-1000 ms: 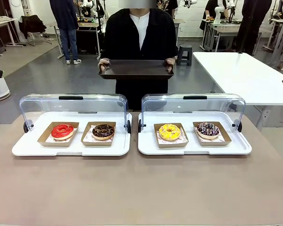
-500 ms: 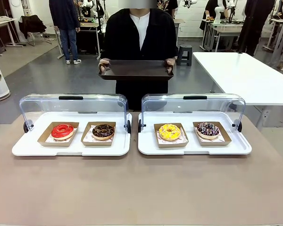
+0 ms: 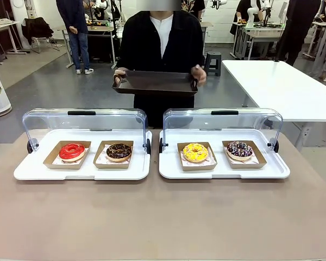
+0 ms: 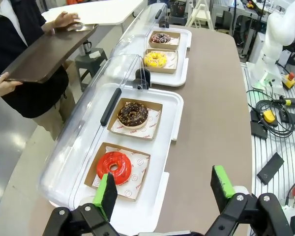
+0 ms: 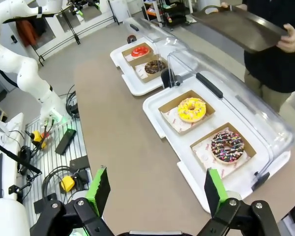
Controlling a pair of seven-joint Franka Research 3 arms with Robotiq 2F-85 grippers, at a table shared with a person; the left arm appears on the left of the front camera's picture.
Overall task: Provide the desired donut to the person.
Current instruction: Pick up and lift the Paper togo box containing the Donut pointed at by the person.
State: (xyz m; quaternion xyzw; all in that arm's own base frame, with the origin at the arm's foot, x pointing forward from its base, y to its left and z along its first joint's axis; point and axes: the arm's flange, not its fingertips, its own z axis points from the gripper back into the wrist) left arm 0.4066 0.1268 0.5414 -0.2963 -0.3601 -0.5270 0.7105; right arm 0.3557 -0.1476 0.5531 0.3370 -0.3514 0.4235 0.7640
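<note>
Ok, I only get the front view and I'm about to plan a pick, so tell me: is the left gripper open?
Observer: Yes. The left gripper is open, jaws wide apart, with nothing between them.
Operator: And the right one?
Observer: The right gripper is open too, and empty.

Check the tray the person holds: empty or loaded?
Empty. Both wrist views show the tray with a bare top, nothing on it.
</note>
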